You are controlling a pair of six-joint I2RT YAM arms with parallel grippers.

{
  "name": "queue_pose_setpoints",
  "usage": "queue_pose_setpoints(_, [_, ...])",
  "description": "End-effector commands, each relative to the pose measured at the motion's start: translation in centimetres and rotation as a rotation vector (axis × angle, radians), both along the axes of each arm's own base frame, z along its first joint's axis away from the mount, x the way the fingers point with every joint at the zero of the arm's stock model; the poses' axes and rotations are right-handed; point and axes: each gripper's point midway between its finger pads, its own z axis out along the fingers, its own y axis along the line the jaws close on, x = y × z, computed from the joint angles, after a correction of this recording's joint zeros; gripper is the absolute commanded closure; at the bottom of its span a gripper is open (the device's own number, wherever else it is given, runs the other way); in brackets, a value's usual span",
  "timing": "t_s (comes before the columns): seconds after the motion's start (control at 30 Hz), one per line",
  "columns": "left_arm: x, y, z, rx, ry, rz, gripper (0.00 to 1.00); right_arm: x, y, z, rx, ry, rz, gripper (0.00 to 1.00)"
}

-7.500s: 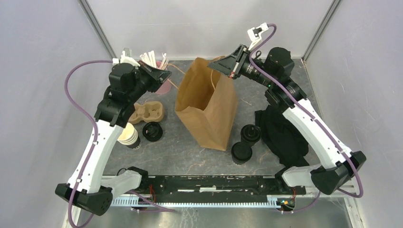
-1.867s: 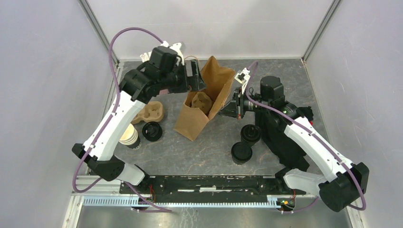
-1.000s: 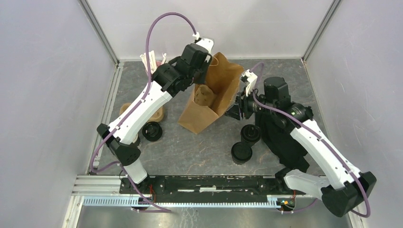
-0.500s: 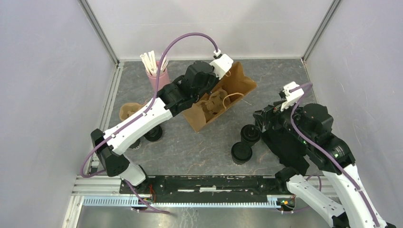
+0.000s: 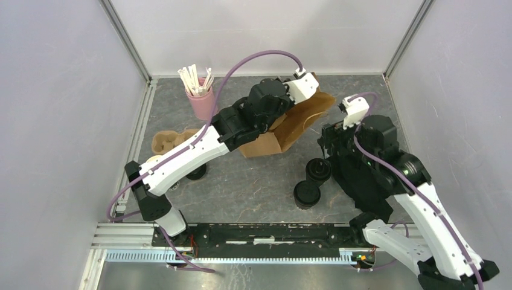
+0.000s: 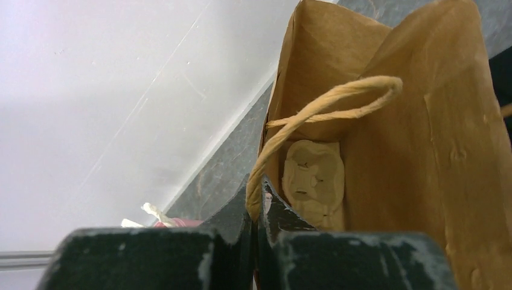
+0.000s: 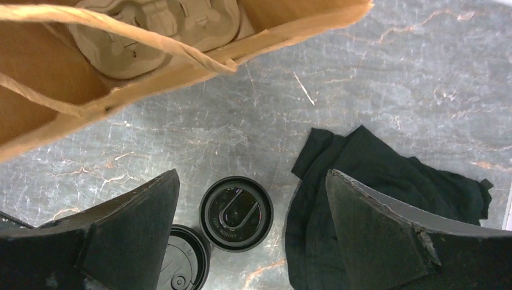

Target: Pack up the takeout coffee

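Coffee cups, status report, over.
Left gripper shut on bag handle. Right gripper open above two lidded cups, both outside bag. Black cloth beside them.

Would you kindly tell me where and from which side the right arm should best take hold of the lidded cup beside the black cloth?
Probably from straight above: the cup stands upright under the open right gripper. Clamp the side wall just below the lid, jaws kept clear of the second cup and the black cloth, which crowd two sides.
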Motion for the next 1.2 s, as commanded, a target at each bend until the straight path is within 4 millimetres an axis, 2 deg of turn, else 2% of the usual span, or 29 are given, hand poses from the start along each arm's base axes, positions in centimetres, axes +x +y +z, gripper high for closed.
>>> queue_pose_setpoints(0.0, [0.5, 0.6, 0.6, 0.098, -0.084, 0.011, 0.98, 1.5, -0.1, 0.9, 0.016, 0.059, -0.061, 0.02])
queue_pose_setpoints(0.17, [0.1, 0.2, -1.2, 0.12, -0.068, -0.011, 0.98, 3.0, -2.2, 0.6, 0.041, 0.139, -0.148, 0.02])
queue_pose_setpoints(0.3, [-0.3, -0.6, -1.8, 0.094, -0.045, -0.027, 0.98, 3.6, -2.3, 0.9, 0.059, 0.133, -0.148, 0.02])
queue_pose_setpoints(0.43, [-0.6, -0.3, -2.3, 0.062, -0.022, -0.01, 0.98, 3.9, -1.4, 2.7, 0.069, 0.092, -0.085, 0.02])
queue_pose_setpoints(0.53, [-1.0, 0.0, -2.6, 0.032, -0.005, -0.006, 0.98, 4.1, -1.0, 3.1, 0.08, 0.069, -0.06, 0.02])
queue_pose_setpoints(0.67, [-1.2, 1.0, -2.1, -0.016, 0.008, 0.039, 0.98, 4.3, -1.0, 3.0, 0.103, 0.076, -0.083, 0.02])
queue_pose_setpoints(0.8, [-1.5, 2.5, -0.9, -0.117, 0.069, 0.146, 0.98, 4.0, -2.2, 3.3, 0.053, 0.09, -0.129, 0.02])
queue_pose_setpoints(0.9, [-2.3, 3.1, -1.4, -0.182, 0.126, 0.166, 0.98, 3.4, -3.3, 2.0, -0.026, 0.128, -0.143, 0.02])
queue_pose_setpoints(1.0, [-2.7, 4.0, -1.7, -0.269, 0.173, 0.203, 0.98, 2.1, -4.1, -0.3, -0.093, 0.219, -0.146, 0.02])
queue_pose_setpoints(1.1, [-2.7, 4.9, -1.8, -0.386, 0.253, 0.222, 0.98, 0.7, -3.8, -2.4, -0.103, 0.284, -0.097, 0.03])
queue_pose_setpoints(1.17, [-2.5, 5.7, -1.9, -0.443, 0.293, 0.24, 0.98, -0.2, -3.2, -2.7, -0.082, 0.315, -0.068, 0.04])
